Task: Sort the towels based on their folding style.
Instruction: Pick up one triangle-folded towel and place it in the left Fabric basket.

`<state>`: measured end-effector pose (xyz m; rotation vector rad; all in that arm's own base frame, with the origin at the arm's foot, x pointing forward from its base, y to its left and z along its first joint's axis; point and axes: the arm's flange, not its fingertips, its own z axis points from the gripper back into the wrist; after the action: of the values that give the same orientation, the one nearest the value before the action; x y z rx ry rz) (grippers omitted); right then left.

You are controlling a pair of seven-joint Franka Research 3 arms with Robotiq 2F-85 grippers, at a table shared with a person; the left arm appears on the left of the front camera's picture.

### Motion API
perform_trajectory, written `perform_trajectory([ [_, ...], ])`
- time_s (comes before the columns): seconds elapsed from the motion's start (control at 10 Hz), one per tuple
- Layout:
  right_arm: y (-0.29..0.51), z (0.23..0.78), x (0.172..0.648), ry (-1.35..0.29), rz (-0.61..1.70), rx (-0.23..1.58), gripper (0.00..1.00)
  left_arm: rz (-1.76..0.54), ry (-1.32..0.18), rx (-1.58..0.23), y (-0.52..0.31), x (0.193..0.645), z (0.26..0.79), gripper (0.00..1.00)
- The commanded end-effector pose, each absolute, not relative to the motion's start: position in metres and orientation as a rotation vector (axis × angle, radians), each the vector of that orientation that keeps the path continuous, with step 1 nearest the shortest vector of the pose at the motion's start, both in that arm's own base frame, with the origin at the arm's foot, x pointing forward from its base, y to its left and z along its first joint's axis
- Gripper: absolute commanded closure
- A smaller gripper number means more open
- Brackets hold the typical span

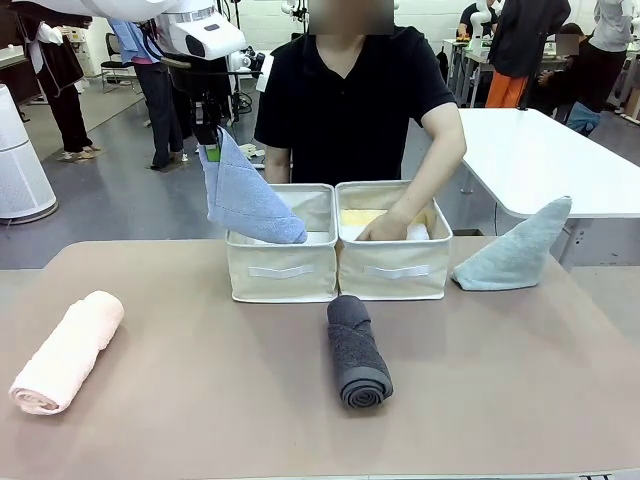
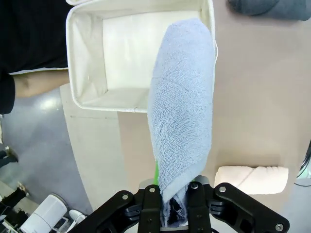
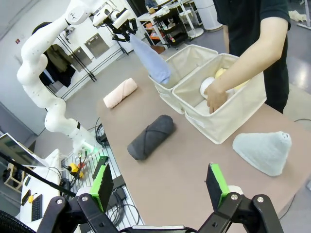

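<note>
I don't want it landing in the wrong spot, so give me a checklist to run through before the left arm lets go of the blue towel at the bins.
1. Left gripper shut on the blue towel: ok.
2. Towel's tip inside the left bin: cannot tell; it hangs at the rim.
3. Left bin free of hands: ok.
4. Person's hand away from the bins: not ok; it is inside the right bin.
5. Right gripper open, holding nothing: ok.
</note>
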<state>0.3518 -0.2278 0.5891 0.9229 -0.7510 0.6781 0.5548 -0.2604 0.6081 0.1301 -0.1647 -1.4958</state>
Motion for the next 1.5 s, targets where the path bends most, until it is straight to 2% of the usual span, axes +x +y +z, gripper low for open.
perform_trajectory([
  [0.0, -0.227, 0.588, 0.351, -0.768, 0.684, 0.929, 0.00, -1.496, -0.187, 0.145, -0.260, 0.556, 0.608, 0.84],
  [0.1, -0.227, 0.588, 0.351, -0.768, 0.684, 0.929, 0.00, -1.496, -0.165, 0.130, -0.260, 0.555, 0.608, 0.84],
  [0.2, -0.227, 0.588, 0.351, -0.768, 0.684, 0.929, 0.00, -1.486, -0.245, 0.095, -0.255, 0.557, 0.612, 0.84],
  [0.5, -0.227, 0.588, 0.351, -0.768, 0.684, 0.929, 0.00, -1.404, -0.321, 0.114, -0.267, 0.555, 0.615, 0.84],
  [1.0, -0.227, 0.588, 0.351, -0.768, 0.684, 0.929, 0.00, -1.278, -0.190, 0.033, -0.289, 0.582, 0.560, 0.84],
  [1.4, -0.227, 0.588, 0.351, -0.768, 0.684, 0.929, 0.00, -1.295, -0.100, 0.006, -0.298, 0.588, 0.517, 0.84],
])
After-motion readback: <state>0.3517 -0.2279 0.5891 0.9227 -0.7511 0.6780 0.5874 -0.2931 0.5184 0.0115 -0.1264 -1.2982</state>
